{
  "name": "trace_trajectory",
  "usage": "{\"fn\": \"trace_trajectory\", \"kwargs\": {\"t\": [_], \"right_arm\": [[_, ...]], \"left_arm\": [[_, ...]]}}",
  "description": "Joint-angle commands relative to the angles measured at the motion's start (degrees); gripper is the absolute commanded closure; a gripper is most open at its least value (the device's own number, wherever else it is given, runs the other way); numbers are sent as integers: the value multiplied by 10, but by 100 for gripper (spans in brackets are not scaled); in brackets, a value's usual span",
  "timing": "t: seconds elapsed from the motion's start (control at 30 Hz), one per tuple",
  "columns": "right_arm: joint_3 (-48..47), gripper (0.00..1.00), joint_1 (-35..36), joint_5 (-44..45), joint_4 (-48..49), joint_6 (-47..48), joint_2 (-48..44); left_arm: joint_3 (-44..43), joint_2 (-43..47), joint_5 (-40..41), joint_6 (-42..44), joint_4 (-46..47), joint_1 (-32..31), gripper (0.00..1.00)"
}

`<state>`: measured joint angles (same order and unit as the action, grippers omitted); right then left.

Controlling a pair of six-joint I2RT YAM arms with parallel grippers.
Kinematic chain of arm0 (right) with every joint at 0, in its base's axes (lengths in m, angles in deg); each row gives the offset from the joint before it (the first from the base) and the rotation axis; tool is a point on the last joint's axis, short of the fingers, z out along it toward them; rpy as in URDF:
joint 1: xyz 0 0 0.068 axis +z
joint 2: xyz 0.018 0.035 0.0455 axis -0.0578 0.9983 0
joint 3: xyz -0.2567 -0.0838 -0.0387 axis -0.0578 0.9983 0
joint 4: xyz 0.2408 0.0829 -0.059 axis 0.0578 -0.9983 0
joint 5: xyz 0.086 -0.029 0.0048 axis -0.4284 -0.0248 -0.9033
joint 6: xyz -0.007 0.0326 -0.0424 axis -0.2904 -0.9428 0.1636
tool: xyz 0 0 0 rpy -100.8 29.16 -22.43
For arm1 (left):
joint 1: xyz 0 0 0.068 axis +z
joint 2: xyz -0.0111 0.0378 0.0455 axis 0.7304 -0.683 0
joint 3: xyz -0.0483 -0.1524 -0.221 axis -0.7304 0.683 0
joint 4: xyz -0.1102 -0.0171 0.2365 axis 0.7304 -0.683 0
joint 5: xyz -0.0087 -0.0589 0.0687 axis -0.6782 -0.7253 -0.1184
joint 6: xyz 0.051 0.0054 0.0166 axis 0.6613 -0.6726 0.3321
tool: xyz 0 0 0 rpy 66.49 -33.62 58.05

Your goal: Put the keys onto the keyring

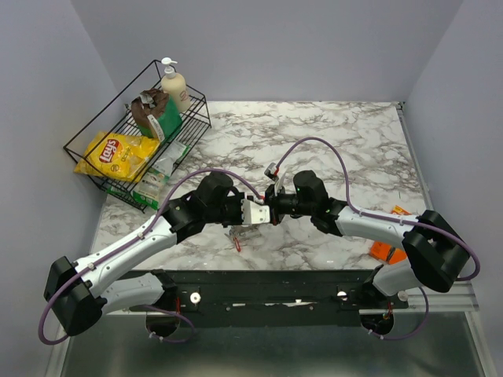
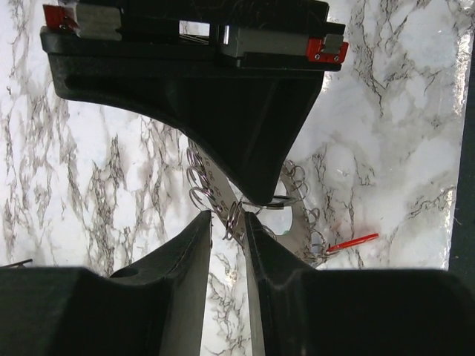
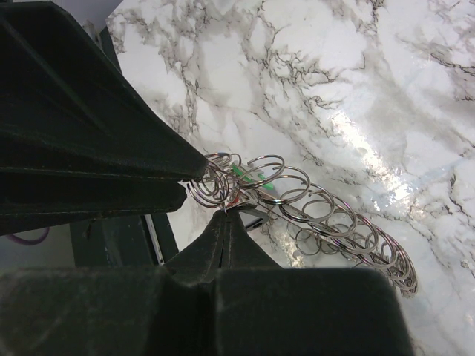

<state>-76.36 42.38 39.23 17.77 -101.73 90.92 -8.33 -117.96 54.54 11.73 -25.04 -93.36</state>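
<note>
The keyring (image 3: pixel 335 222) is a silvery band strung with many small split rings, and it hangs just above the marble. My right gripper (image 3: pixel 225 213) is shut, pinching thin metal at the keyring's near end. A green key (image 3: pixel 243 173) sits among those end rings. My left gripper (image 2: pixel 228 222) faces the right one, its fingers a narrow gap apart with a loop of the keyring (image 2: pixel 215 185) between them. That loop lies against one finger only. A red key (image 2: pixel 355 241) lies on the table beside the ring. From above, both grippers meet at the keyring (image 1: pixel 255 212), and the red key (image 1: pixel 237 245) lies just below them.
A black wire basket (image 1: pixel 86 149) stands at the back left, holding a yellow chip bag (image 1: pixel 118 153), a soap bottle (image 1: pixel 174 82) and other packets. Flat orange pieces (image 1: pixel 385 251) lie near the right arm's base. Grey walls close in the table.
</note>
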Motion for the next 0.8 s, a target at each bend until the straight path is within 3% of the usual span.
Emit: {"fn": "trace_trajectory", "kwargs": {"t": [0.0,0.3,0.47,0.53,0.77], "right_arm": [[14,99,2,2,6,-1,-8],[14,99,2,2,7,-2,-8],[16,99,2,4,8,-2,-10],[17,99,2,4,8,-2,-11],[20,99,2,5,7,-1,-19]], "left_arm": [[5,-9,-18,-5,-13,3,67],[16,-10,-10,-7,-6,4,72],[8,-18,-9,-8,-8,4,86],[6,-20,-8,-8,-7,4,100],[4,-19,-7,-25,0,3,100]]}}
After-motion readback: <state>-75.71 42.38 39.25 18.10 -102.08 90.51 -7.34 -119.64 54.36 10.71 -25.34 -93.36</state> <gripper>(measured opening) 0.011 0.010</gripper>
